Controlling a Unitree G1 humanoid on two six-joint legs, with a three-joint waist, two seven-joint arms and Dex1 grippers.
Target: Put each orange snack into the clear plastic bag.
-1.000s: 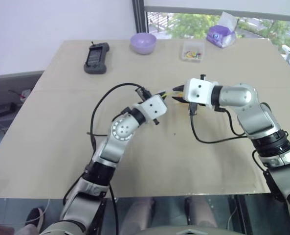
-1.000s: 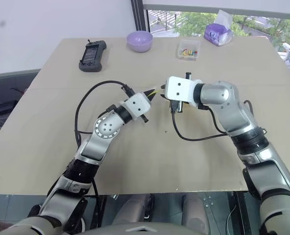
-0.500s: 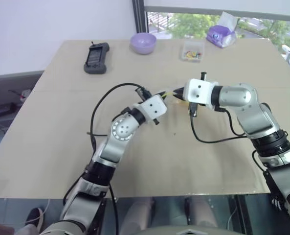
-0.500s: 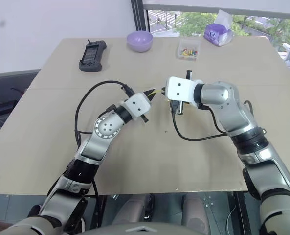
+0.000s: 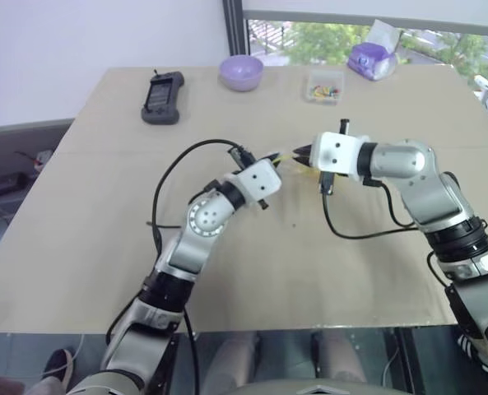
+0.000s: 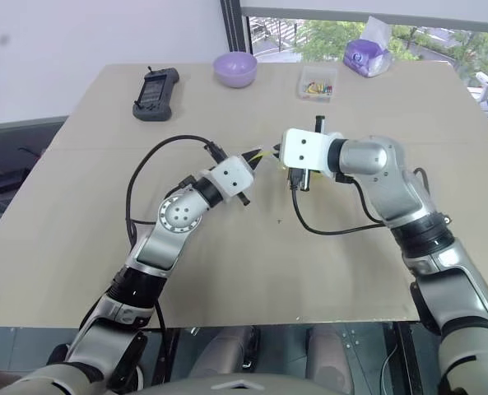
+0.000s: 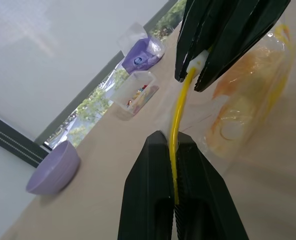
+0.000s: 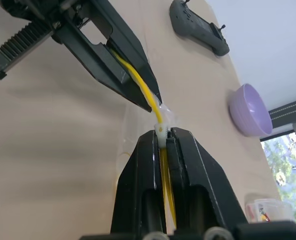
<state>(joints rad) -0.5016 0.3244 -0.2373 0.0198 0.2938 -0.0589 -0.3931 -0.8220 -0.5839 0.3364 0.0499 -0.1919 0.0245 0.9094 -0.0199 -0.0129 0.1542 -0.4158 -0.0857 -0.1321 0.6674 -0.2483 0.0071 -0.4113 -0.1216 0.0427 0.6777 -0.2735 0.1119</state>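
1. Your left gripper [image 7: 172, 150] has its jaws pinched tight on the yellow seal strip [image 7: 176, 112] of the clear plastic bag [image 7: 247, 95], with the strip running out from between the black fingers.
2. Your right gripper [image 8: 162, 136] is clamped on the same strip from the opposite side, fingertip to fingertip with the left one, so the strip spans the short gap between them.
3. The bag hangs past the two grippers at the centre of the head views, and an orange snack [image 7: 237, 80] shows through its clear wall in the left wrist view.
4. Your left arm rises from the lower left of the frame toward the centre, forearm angled up and right; your right arm comes in from the lower right, bends at the elbow and reaches left, its gripper tipped slightly downward.
5. The beige table [image 5: 104, 247] fills most of the frame. Along its far edge you have a black handheld controller [image 5: 161, 97] at upper left, a purple bowl [image 5: 241, 72], a small clear box of colourful bits [image 5: 323, 85] and a purple tissue pack [image 5: 370, 56] at upper right.
6. Behind the table, a white wall stands at upper left and a window with green trees at upper right.
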